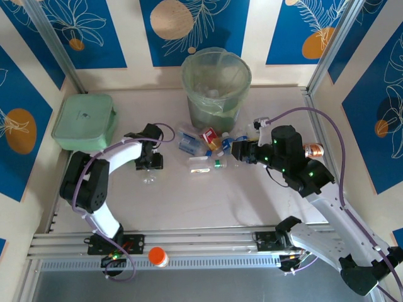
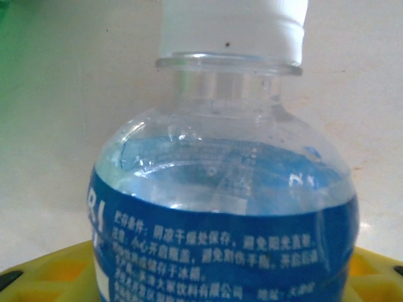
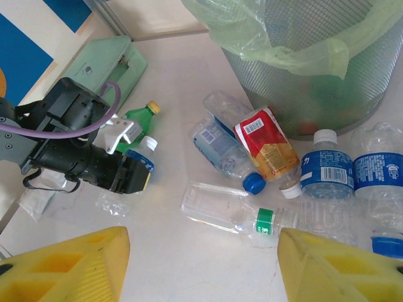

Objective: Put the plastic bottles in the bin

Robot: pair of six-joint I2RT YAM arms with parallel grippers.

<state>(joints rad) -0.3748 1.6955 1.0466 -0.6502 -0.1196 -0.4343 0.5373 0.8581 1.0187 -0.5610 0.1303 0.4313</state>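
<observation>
Bottle (image 2: 220,207) held in left gripper (image 3: 141,171)
Fingers (image 2: 44,270) clamp its blue-label body on both sides; right gripper (image 1: 235,151) open, above loose bottles (image 3: 233,214).

Bright, even light, soft shadows; the left wrist view's bottle (image 2: 227,207) looms close, slightly blurred

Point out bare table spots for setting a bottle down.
Bare: the near middle of the table, between the bottle cluster and the front rail; also the strip between the mint box and the bin. Crowded: directly before the bin, where bottles lie packed.
</observation>
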